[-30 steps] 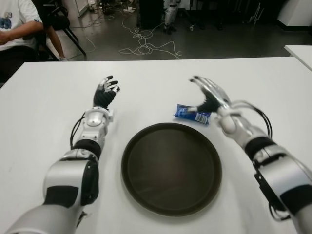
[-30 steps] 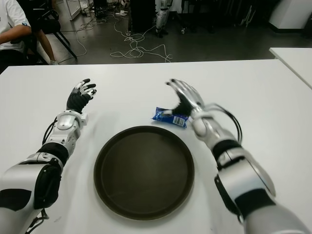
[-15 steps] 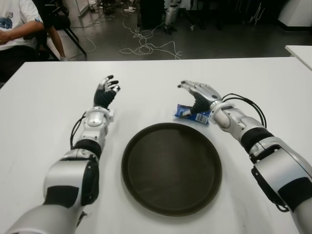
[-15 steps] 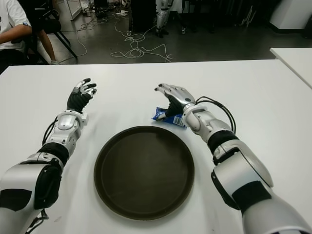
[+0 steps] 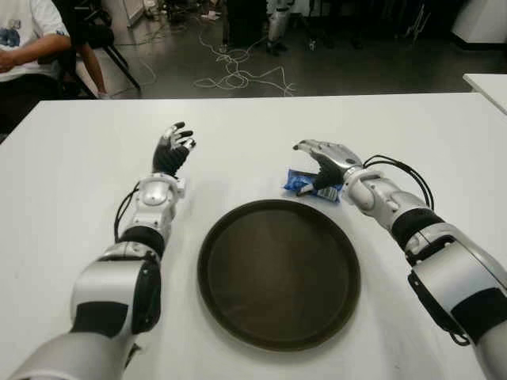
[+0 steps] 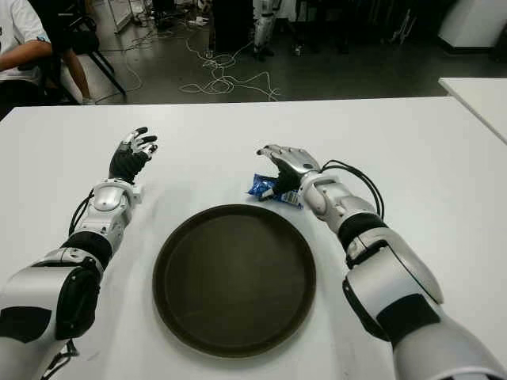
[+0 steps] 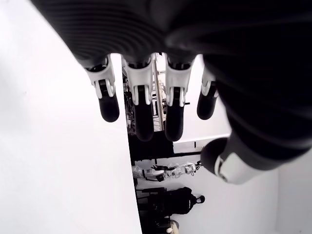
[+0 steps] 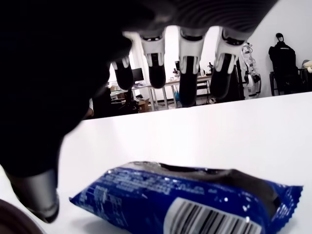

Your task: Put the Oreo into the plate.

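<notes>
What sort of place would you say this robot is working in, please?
Probably a robotics lab or workshop. Loose cables trail over the dark floor beyond the white table, a seated person waits at the far left corner, and another robot's legs stand at the back.

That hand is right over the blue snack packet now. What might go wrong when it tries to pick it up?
The right hand hovers open above the Oreo packet, fingers not yet around it. The packet lies flat on the smooth white table, so closing fingers might push it away rather than grip it. It also lies just beyond the plate rim, so a nudge could slide it against the rim.
</notes>
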